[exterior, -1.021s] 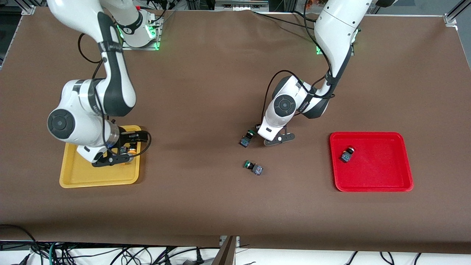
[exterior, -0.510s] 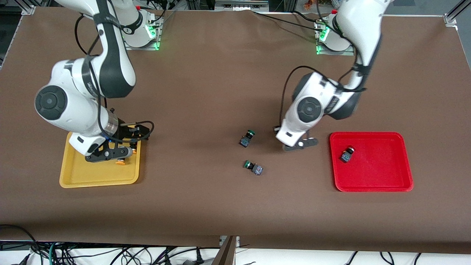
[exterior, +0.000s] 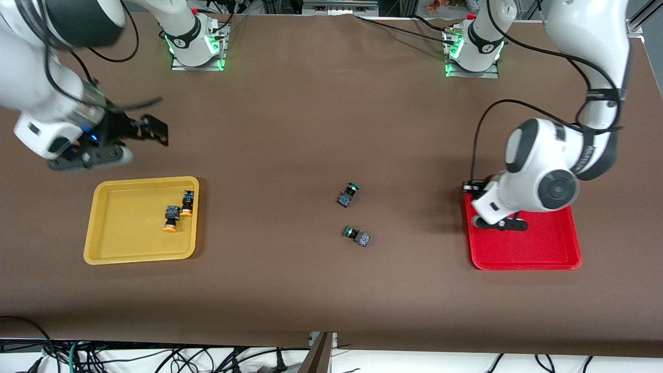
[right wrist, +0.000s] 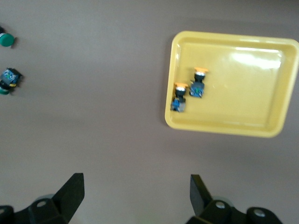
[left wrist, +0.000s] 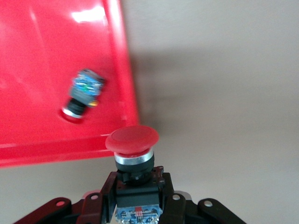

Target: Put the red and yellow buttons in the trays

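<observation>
My left gripper (exterior: 500,224) is shut on a red-capped button (left wrist: 133,140), which it holds by the dark body, cap outward, over the rim of the red tray (exterior: 538,248) on the side toward the table's middle. In the left wrist view (left wrist: 135,189) a second red button (left wrist: 81,95) lies inside the red tray (left wrist: 42,51); the arm hides it in the front view. My right gripper (exterior: 88,158) is open and empty, raised over bare table beside the yellow tray (exterior: 119,228). Two yellow-capped buttons (exterior: 171,217) (exterior: 186,203) lie in that tray. They also show in the right wrist view (right wrist: 179,98) (right wrist: 198,83), past the gripper (right wrist: 135,189).
Two green-capped buttons (exterior: 348,194) (exterior: 357,236) lie on the brown table near its middle, between the trays. They show at the edge of the right wrist view (right wrist: 7,40) (right wrist: 9,80). Both arm bases stand along the table's edge farthest from the front camera.
My right gripper has let go of a yellow button in the yellow tray and risen off it. My left arm has carried the red button from beside a green button to the red tray.
</observation>
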{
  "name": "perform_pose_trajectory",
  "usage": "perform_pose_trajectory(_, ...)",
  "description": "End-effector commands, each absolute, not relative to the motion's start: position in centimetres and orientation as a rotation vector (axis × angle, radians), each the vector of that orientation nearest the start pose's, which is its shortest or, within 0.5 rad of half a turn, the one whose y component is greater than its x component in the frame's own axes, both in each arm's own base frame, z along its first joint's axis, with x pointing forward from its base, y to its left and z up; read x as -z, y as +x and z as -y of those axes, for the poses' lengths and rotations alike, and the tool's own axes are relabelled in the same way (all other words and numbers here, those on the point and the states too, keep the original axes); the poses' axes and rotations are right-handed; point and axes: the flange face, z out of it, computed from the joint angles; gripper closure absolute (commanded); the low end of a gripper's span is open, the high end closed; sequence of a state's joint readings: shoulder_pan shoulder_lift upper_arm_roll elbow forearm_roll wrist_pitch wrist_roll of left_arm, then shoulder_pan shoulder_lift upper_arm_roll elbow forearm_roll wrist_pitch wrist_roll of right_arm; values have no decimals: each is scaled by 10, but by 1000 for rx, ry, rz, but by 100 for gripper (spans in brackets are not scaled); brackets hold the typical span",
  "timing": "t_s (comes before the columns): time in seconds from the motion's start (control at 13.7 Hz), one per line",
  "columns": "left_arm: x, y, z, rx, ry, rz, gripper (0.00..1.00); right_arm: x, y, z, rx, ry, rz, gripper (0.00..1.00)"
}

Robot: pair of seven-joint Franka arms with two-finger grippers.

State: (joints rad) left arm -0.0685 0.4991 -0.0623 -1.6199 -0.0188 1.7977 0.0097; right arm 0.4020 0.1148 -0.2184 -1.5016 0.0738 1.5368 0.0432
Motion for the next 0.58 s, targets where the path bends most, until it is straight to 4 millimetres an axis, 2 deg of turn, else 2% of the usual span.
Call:
perform_pose_trajectory(0.0,-292,643,30,-557,-3019,-456,84,-610,532,-99,-123,-3094,163,0)
perform_pose_trajectory(0.07,-287,644,15,-566,-2977,-502,83,-605,530,-94,-132,-3094,157,0)
perform_pose_trajectory(0.22,-273,648,2,-546,-2938,-559,84,-599,535,-86,-126,-3096,146,0)
perform_pose_trajectory(0.51,-236,666,-37,-414,-2835,-918,86,-594,543,-86,-96,-3144,184,0)
